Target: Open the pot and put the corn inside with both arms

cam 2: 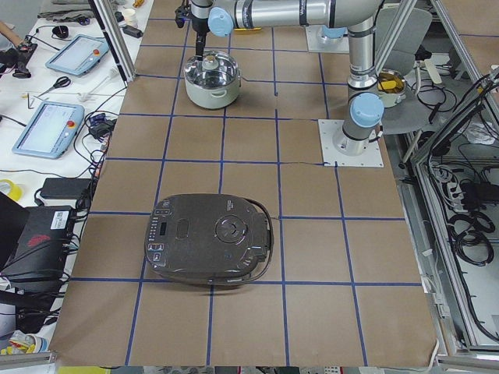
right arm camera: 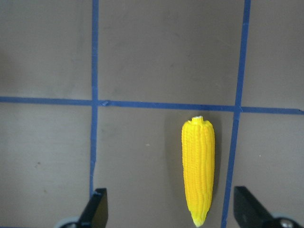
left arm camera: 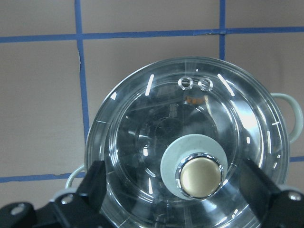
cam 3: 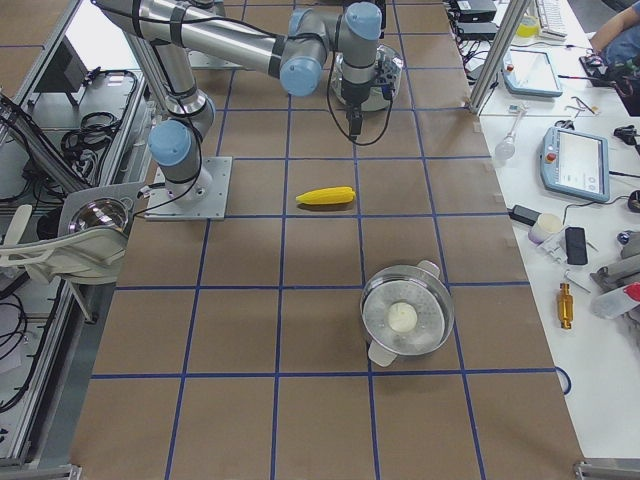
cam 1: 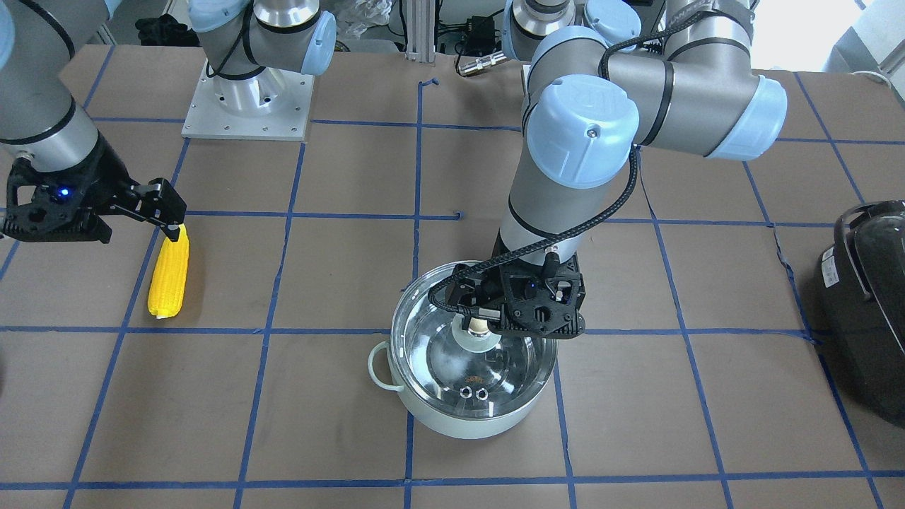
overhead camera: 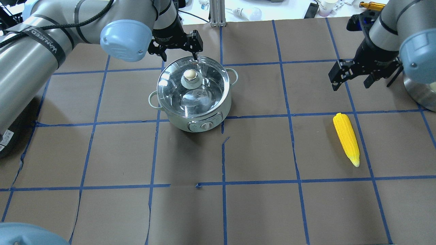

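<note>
The pale mint-green pot (overhead camera: pixel 201 123) stands mid-table with its clear glass lid (overhead camera: pixel 207 89) on. My left gripper (overhead camera: pixel 177 51) hovers open just above the lid. In the left wrist view its fingers (left arm camera: pixel 95 187) stand either side of the pale knob (left arm camera: pixel 199 176) without touching it. The yellow corn (overhead camera: pixel 346 137) lies flat on the table, apart from the pot. My right gripper (overhead camera: pixel 352 80) hangs open and empty above the corn's blunt end. In the right wrist view the corn (right arm camera: pixel 198 171) lies below and between the fingers (right arm camera: pixel 97 209), right of centre.
A large black appliance (cam 2: pixel 209 238) with a handle sits at the table end on my left, also seen in the front view (cam 1: pixel 866 311). The right arm's base plate (cam 1: pixel 247 106) is at the robot's edge. Blue tape lines grid the brown table (overhead camera: pixel 259 153).
</note>
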Motion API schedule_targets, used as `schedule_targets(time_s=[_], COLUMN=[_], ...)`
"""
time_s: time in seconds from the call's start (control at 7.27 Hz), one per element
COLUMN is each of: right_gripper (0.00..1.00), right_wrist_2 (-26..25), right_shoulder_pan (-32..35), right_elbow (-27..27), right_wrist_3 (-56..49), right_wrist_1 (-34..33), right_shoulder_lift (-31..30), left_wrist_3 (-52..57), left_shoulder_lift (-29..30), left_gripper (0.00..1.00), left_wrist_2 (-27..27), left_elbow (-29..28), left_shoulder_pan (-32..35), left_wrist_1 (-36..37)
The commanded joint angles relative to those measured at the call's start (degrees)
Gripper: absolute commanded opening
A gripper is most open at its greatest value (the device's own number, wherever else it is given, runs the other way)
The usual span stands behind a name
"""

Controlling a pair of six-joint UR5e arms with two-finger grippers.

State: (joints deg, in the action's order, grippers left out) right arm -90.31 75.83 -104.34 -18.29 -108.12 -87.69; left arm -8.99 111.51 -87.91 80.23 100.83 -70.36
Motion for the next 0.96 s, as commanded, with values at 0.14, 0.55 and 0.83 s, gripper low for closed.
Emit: schedule_targets(time_s=[0.14, 0.55, 0.83], right_gripper=[1.0, 1.0, 1.0], right_wrist_2=[0.13, 0.05, -0.57], right_shoulder_pan=[-7.98, -7.72, -7.72], right_elbow=[-18.59, -19.06, -19.23], right_wrist_3=[-10.19, -11.67, -13.53], right_wrist_1=[-26.3, -25.21, -25.47], right_shoulder_lift=[5.39, 8.24, 10.34], left_wrist_3=[-2.52, -2.27, -2.35], left_shoulder_lift=[2.47, 3.18, 3.01], left_gripper=[0.98, 0.92, 0.89], left_wrist_2=[0.2, 0.11, -0.15], left_elbow=[0.54, 1.59, 2.92], left_shoulder_pan=[0.68, 1.56, 2.0], left_wrist_1=[0.66, 1.09, 1.71])
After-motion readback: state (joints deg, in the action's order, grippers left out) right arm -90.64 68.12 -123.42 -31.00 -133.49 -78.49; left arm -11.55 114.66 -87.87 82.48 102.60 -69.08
